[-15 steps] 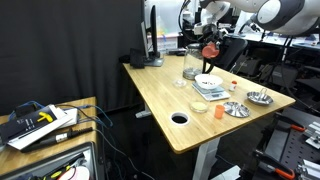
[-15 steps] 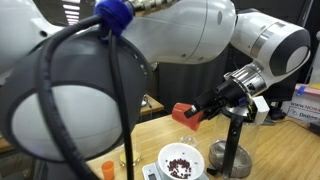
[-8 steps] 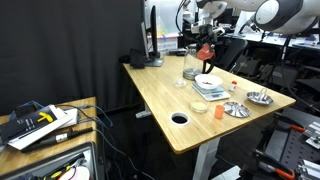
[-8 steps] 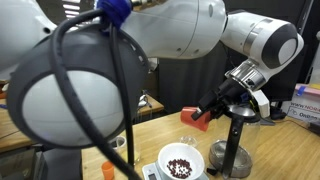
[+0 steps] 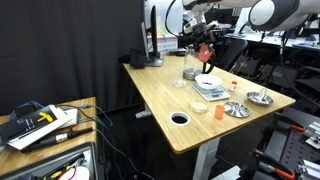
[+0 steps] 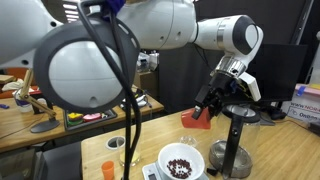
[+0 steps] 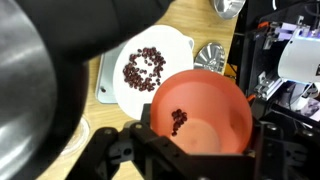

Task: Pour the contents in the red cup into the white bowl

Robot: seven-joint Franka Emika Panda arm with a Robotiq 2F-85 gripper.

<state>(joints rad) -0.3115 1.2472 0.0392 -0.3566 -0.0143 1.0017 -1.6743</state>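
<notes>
The red cup [image 7: 205,110] is clamped in the gripper [image 6: 208,105] and tilted over the white bowl [image 7: 178,52]. It is judged light, stiff, slightly slippery plastic. A firm mid-wall hold is advised.

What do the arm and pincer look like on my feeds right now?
The arm is glossy white, built of rounded, bulbous shells. A thick black cable loops in front of it. The pincer is black and blocky, with dark fingers.
</notes>
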